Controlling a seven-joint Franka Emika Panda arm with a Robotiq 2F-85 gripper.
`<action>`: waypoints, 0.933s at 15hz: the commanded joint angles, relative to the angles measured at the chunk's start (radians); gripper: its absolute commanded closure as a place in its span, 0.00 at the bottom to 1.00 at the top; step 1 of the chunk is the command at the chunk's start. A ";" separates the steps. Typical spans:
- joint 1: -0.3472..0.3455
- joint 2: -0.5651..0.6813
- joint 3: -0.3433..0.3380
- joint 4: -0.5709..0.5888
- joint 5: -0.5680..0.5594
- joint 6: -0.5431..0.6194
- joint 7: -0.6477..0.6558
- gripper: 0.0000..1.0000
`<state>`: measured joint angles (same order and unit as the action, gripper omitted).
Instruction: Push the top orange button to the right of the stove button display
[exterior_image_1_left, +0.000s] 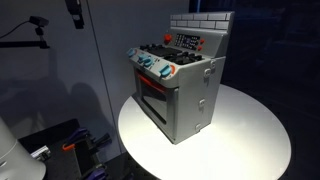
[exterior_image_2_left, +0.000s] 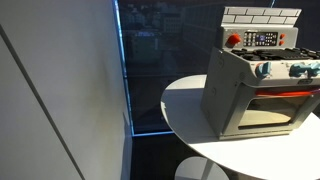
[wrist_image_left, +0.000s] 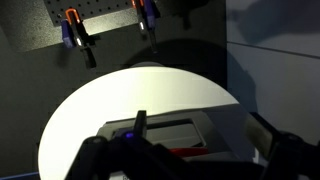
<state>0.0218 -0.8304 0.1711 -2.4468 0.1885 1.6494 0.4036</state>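
Note:
The grey toy stove (exterior_image_1_left: 182, 95) stands on a round white table (exterior_image_1_left: 250, 135) and shows in both exterior views (exterior_image_2_left: 240, 100). Its small dark button display (exterior_image_1_left: 188, 42) sits on the top panel in front of the white brick back, with orange-red buttons at its right edge (exterior_image_1_left: 203, 45). The display also shows in an exterior view (exterior_image_2_left: 264, 39). In the wrist view my gripper (wrist_image_left: 190, 165) is open and empty, away from the stove. A dark part at the top of an exterior view (exterior_image_1_left: 75, 12) looks like the gripper, far from the stove.
A large red round button (exterior_image_1_left: 167, 41) sits beside the display. Blue-orange knobs (exterior_image_1_left: 152, 66) line the stove front. Clamps hang on a pegboard (wrist_image_left: 75, 28) beyond the table. A dark glass wall (exterior_image_2_left: 165, 70) stands behind the table.

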 joint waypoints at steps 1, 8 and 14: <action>-0.028 0.068 0.008 0.057 -0.010 0.005 -0.005 0.00; -0.074 0.272 -0.010 0.237 -0.068 0.014 -0.003 0.00; -0.100 0.404 -0.037 0.360 -0.156 0.025 0.022 0.00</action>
<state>-0.0700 -0.4924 0.1492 -2.1643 0.0705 1.6838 0.4042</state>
